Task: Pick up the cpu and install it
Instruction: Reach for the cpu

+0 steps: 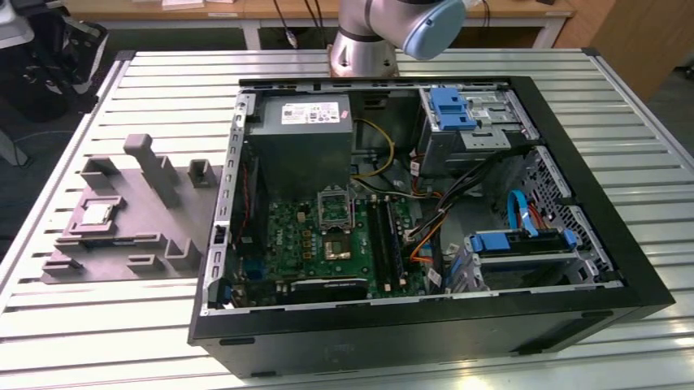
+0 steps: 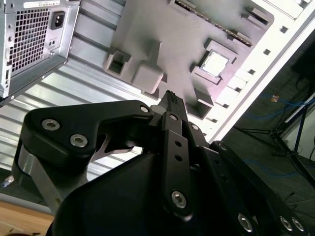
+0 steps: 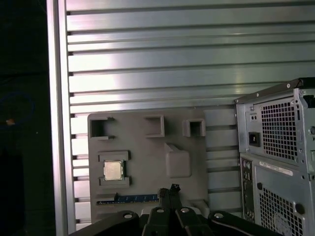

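Note:
The cpu is a small silvery square chip lying in a recess of the grey fixture tray, at the exterior view's left of the open computer case. Both wrist views look down on the cpu from well above. My gripper hangs high over the tray, beside a raised block, its fingertips together with nothing between them. It is apart from the cpu. Inside the case, the silver socket frame sits on the green motherboard.
A long memory stick lies in a slot of the tray near the cpu. Raised posts stand on the tray. The case's rear panel rises beside it. The slatted metal table ends in an edge rail.

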